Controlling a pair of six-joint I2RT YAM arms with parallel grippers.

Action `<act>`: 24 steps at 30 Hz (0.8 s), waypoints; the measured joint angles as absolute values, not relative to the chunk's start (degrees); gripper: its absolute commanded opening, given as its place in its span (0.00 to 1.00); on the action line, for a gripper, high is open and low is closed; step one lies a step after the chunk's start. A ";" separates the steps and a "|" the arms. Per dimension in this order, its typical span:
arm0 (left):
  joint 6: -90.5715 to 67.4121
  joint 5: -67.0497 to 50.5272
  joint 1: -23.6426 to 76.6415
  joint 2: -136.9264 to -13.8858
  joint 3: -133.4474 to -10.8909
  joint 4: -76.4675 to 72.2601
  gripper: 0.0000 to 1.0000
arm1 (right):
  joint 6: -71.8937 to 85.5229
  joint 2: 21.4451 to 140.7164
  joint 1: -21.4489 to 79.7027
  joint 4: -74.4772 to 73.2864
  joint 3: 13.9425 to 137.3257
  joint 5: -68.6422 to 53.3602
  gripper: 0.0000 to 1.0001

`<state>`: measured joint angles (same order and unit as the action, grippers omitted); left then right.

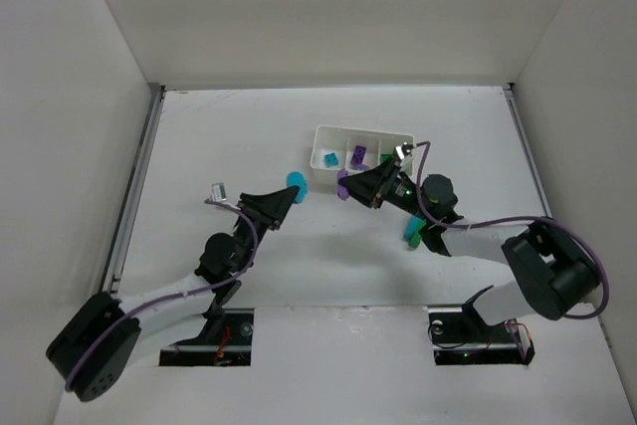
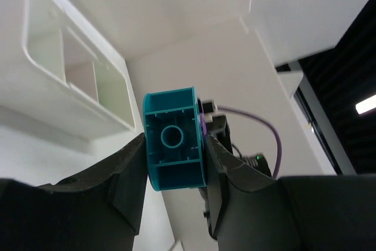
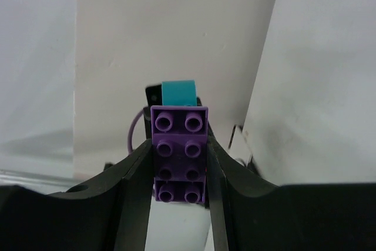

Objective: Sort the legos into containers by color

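My left gripper is shut on a teal lego, held above the table just left of the white tray. In the left wrist view the teal lego shows its hollow underside between the fingers. My right gripper is shut on a purple lego, facing the left gripper. In the right wrist view the purple lego shows its studs, with the teal lego behind it. The tray's compartments hold a teal lego, a purple one and a green one.
A teal and green lego stack lies on the table beside the right arm's forearm. The tray also shows in the left wrist view, upper left. White walls enclose the table on three sides.
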<state>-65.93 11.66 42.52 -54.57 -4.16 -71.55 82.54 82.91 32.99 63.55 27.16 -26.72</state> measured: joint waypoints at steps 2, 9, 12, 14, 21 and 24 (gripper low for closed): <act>-65.54 12.60 39.38 -48.88 -3.16 -68.51 0.14 | 80.84 80.49 30.70 61.45 27.16 -25.69 0.24; -61.21 13.23 38.96 -39.22 -3.40 -56.10 0.15 | 67.13 74.37 29.23 42.00 31.70 -17.26 0.25; -58.15 14.17 42.24 -41.67 -4.82 -51.55 0.15 | 58.33 75.53 29.50 29.93 38.70 -8.71 0.25; -55.79 15.03 44.58 -44.51 -6.35 -49.30 0.15 | 52.75 77.21 29.80 24.08 43.31 -2.74 0.25; -49.60 18.24 49.45 -47.81 -9.02 -45.98 0.17 | 38.96 86.37 30.06 11.49 55.72 9.28 0.27; -48.42 19.03 49.56 -47.68 -9.15 -45.25 0.17 | 36.12 90.63 30.09 8.80 57.93 11.55 0.28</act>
